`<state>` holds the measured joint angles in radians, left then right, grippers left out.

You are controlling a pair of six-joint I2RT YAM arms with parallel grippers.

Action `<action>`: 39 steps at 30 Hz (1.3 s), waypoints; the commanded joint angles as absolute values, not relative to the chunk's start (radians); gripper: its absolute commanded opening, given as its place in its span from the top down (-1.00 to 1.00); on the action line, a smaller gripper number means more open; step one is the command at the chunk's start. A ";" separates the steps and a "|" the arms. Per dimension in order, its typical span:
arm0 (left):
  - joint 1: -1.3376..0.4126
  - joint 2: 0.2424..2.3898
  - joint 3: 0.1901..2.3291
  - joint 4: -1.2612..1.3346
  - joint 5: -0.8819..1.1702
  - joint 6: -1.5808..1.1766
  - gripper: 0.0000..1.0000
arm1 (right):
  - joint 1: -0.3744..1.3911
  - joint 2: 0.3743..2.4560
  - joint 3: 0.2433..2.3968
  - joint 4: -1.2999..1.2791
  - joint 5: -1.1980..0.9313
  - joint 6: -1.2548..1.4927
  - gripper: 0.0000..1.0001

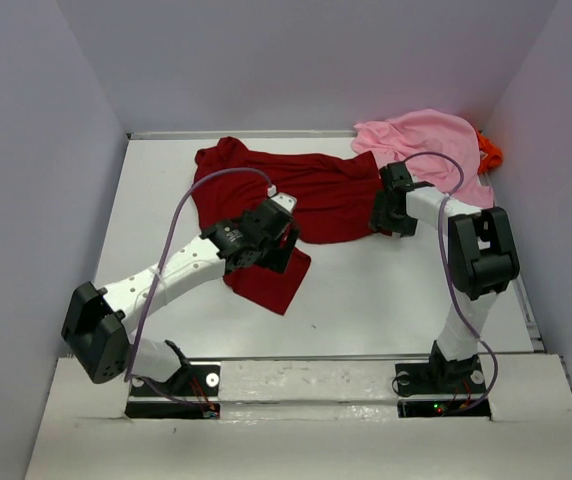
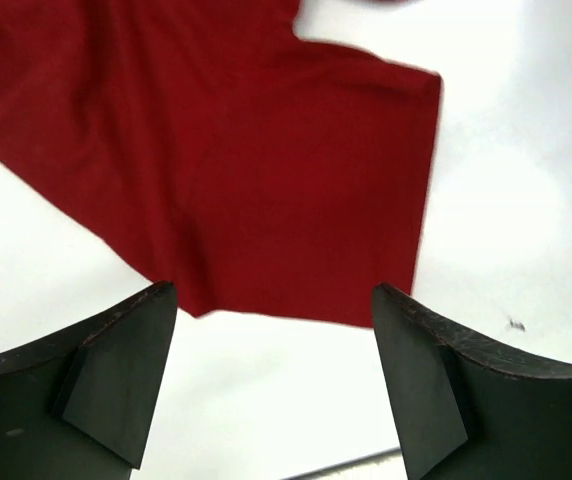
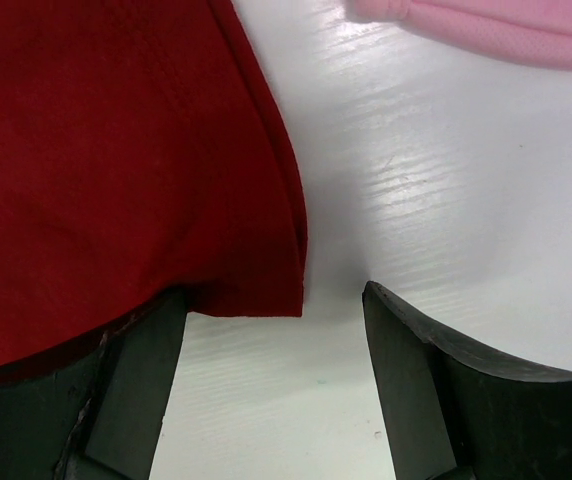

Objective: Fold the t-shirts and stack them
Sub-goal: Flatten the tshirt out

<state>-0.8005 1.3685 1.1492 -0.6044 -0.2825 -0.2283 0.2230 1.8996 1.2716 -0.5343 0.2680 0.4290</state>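
Note:
The dark red t-shirt lies spread across the middle and back of the table, with one flap reaching toward the front. My left gripper hovers over that flap. In the left wrist view it is open, the red cloth just beyond the fingertips and bare table between them. My right gripper is at the shirt's right edge. It is open, and the hem corner of the red cloth sits by its left finger. The light pink t-shirt is bunched at the back right, and the orange one peeks out behind it.
White table is walled at the left, back and right. A rail runs along the front edge by the arm bases. The pink cloth's edge shows at the top of the right wrist view.

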 commanded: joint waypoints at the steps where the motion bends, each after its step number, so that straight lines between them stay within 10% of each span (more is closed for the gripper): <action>1: -0.900 1.344 1.118 -0.676 -0.256 -0.296 -0.76 | 0.222 1.928 1.289 -0.505 0.245 0.443 -0.54; 18: -1.256 1.439 0.948 -0.727 -0.186 -0.439 -0.76 | 0.222 1.885 1.289 -0.497 0.219 0.436 -0.54; 39: -1.232 1.720 1.105 -0.698 -0.413 -0.365 -0.76 | 0.222 1.858 1.278 -0.486 0.192 0.433 -0.54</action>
<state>-1.2675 1.7500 1.0969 -0.7162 -0.3649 -0.3943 0.2230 1.9045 1.2762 -0.5152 0.2115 0.4301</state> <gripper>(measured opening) 0.877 0.769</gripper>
